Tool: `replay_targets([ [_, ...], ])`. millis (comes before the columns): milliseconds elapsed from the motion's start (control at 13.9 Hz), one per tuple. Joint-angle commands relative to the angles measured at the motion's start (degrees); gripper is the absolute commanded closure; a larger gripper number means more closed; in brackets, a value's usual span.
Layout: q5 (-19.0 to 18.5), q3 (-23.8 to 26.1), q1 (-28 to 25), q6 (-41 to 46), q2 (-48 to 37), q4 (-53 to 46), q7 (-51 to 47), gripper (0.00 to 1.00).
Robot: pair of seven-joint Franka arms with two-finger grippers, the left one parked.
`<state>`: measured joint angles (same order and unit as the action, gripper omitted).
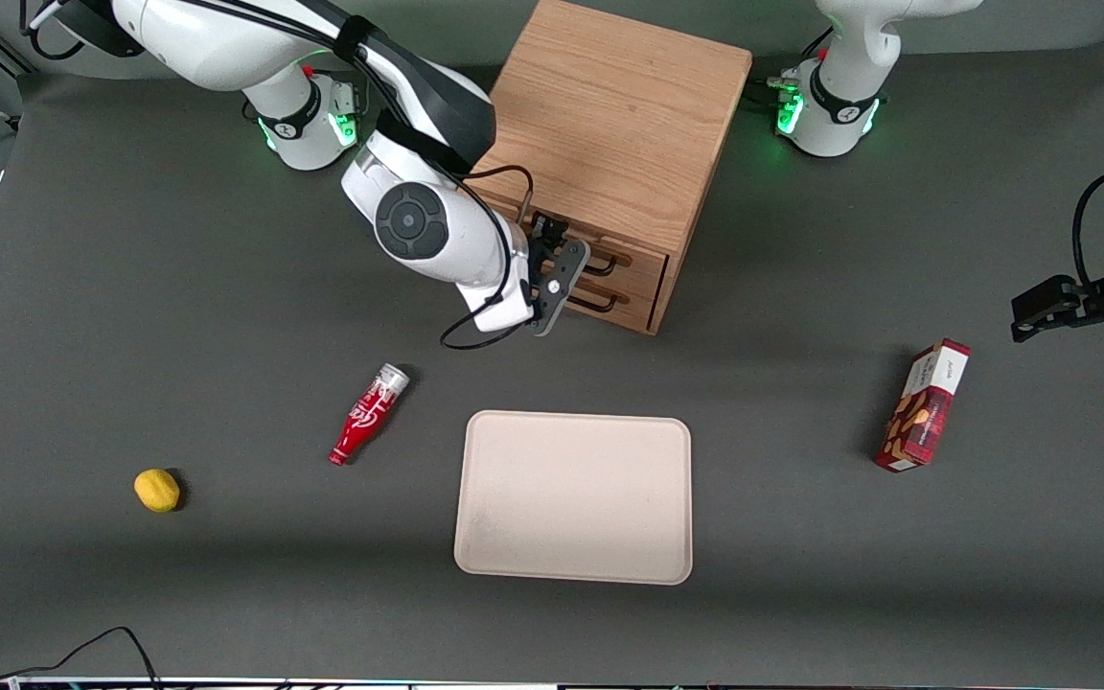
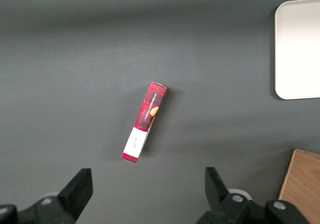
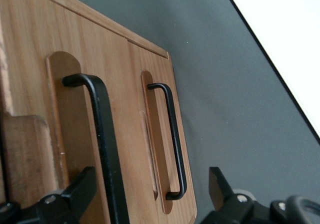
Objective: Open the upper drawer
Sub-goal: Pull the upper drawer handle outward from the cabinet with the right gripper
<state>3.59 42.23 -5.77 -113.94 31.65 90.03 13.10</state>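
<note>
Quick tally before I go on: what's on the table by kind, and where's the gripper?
Cabinet with upper drawer: 1
Tray: 1
Red bottle: 1
Lemon: 1
Snack box: 1
Total: 5
Gripper: open, in front of the drawer handles.

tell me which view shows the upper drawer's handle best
The right wrist view: the upper drawer's handle fills it close up, between the open gripper fingers. The front view shows it mostly hidden by the gripper; the left wrist view shows none.
</note>
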Motion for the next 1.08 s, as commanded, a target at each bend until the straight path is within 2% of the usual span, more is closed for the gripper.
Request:
replay_targets([
  [0, -1.39, 0.40, 0.32, -1.81, 0.61, 0.42, -1.76, 0.00],
  [288, -2.71, -0.48, 0.76, -2.95, 3.85, -3.18, -1.76, 0.00],
  [864, -2.89, -3.38, 1.03, -2.78, 6.84, -9.07, -1.32, 0.00],
  [1008, -5.33, -3.38, 1.03, -2.78, 8.95, -10.83, -1.41, 0.00],
])
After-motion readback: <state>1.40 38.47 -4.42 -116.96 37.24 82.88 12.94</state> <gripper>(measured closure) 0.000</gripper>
